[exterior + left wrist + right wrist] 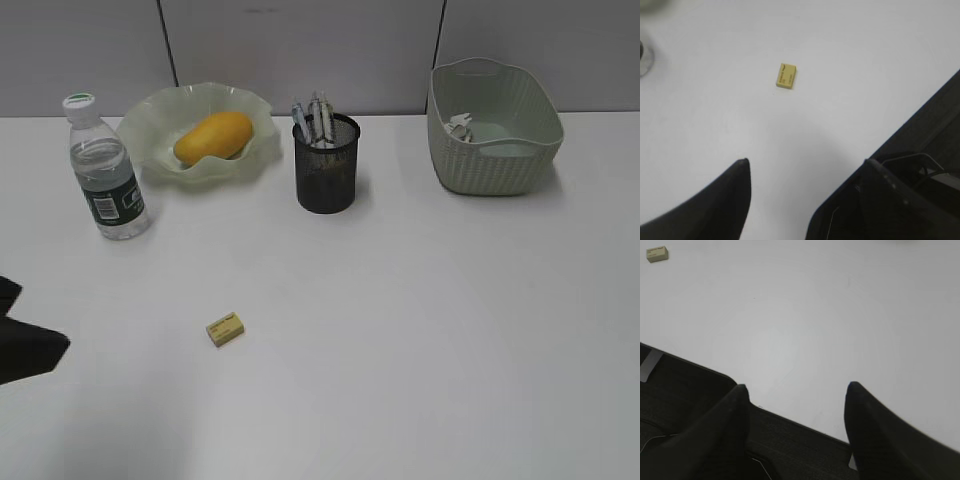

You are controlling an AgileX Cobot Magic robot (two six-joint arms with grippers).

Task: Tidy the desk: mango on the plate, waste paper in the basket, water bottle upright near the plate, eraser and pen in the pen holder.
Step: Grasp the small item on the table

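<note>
The eraser (787, 76) lies at twelve o'clock from the spread left gripper (805, 172) (nearer arm), long axis pointing away.

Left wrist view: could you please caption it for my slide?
Open left gripper hovers over the white desk, yellow eraser lying ahead.

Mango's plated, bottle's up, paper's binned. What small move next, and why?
Probably ease the open left gripper forward over the eraser: it lies alone on the desk, outside the pen holder, and that gripper is nearer than the right.
</note>
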